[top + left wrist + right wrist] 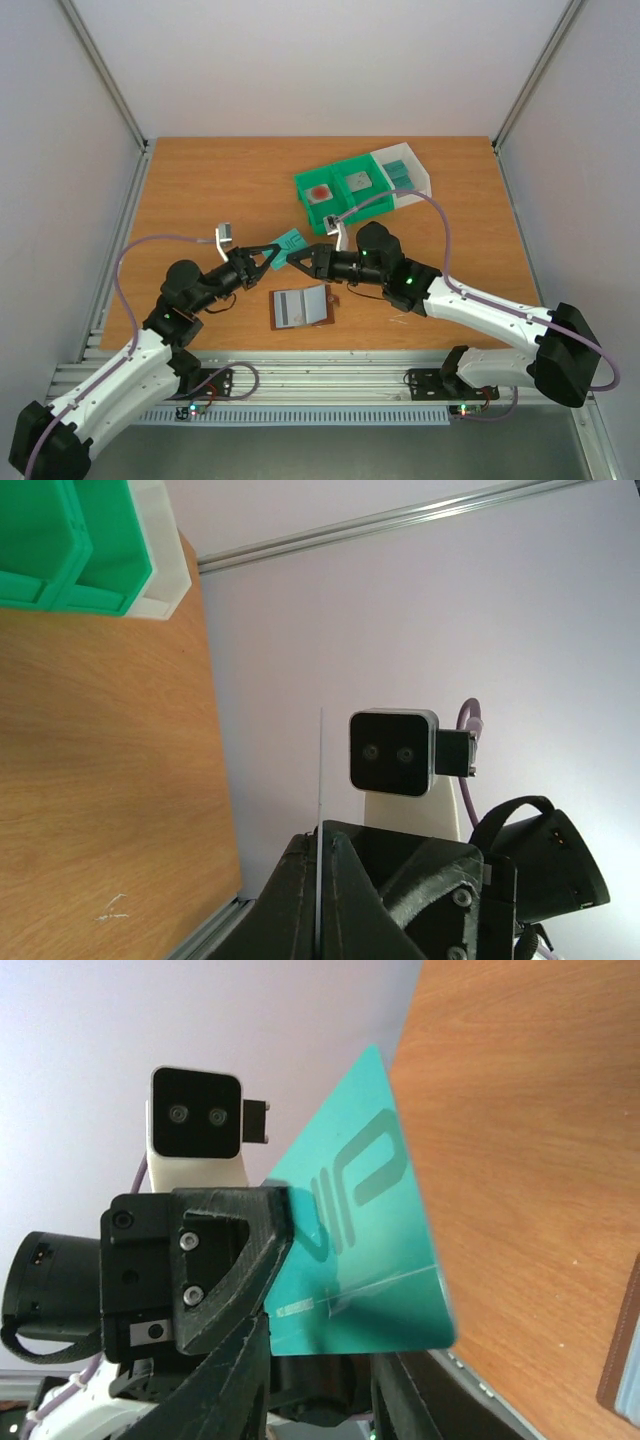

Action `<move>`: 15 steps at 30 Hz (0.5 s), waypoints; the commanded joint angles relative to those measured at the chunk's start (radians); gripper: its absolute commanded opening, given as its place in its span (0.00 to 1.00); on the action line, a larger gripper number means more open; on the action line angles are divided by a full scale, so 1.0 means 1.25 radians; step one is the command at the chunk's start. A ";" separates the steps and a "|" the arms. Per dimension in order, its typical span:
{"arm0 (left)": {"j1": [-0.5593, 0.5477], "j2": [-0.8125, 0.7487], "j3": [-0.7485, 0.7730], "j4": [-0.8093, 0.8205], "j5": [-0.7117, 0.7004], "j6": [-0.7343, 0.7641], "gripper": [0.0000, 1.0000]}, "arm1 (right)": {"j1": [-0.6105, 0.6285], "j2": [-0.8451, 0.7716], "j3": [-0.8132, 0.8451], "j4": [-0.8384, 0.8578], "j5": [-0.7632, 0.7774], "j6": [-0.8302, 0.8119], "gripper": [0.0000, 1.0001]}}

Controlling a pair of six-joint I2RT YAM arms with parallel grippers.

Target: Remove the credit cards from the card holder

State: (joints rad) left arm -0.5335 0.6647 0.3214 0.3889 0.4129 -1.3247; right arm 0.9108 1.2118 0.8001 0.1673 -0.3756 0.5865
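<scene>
The teal card was up in the air over the bench, just past the holder, which lay open and flat near the arms. The left gripper and the right gripper met tip to tip, and only the left looked pinched on the card, with the right still closing. I think it was held this way so 1 arm could pass it to the other.

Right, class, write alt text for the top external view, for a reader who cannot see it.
The left fingers and right fingers meet at a teal credit card raised over a wooden table. An open brown card holder lies nearer the arms' bases, and green and white bins sit behind.
</scene>
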 commanded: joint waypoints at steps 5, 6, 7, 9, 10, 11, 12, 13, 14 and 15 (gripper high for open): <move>-0.001 -0.017 -0.033 0.098 -0.010 -0.024 0.01 | 0.009 -0.001 0.022 -0.001 0.063 0.025 0.12; 0.000 -0.016 -0.035 0.100 -0.010 -0.025 0.00 | 0.008 0.000 0.023 0.000 0.065 0.025 0.08; 0.000 -0.014 -0.036 0.102 -0.009 -0.025 0.00 | 0.009 0.001 0.020 0.003 0.065 0.026 0.06; 0.000 -0.010 -0.037 0.110 -0.007 -0.026 0.00 | 0.009 0.005 0.015 0.010 0.062 0.031 0.02; 0.000 -0.008 -0.037 0.113 -0.004 -0.027 0.00 | 0.008 0.007 0.012 0.016 0.062 0.037 0.02; 0.000 -0.007 -0.038 0.118 -0.003 -0.029 0.00 | 0.009 0.008 0.007 0.026 0.060 0.044 0.01; 0.000 -0.005 -0.039 0.124 -0.002 -0.031 0.00 | 0.009 0.010 0.003 0.037 0.059 0.051 0.02; 0.000 -0.005 -0.040 0.130 -0.001 -0.034 0.00 | 0.008 0.010 0.002 0.046 0.059 0.059 0.04; 0.000 -0.004 -0.042 0.135 -0.001 -0.039 0.00 | 0.009 0.010 0.002 0.051 0.060 0.062 0.08; 0.000 -0.003 -0.043 0.142 -0.001 -0.042 0.00 | 0.009 0.010 0.003 0.055 0.063 0.065 0.11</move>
State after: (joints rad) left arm -0.5331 0.6605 0.2783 0.4587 0.4080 -1.3647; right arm 0.9157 1.2175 0.8009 0.1753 -0.3283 0.6411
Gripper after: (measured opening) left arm 0.014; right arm 0.067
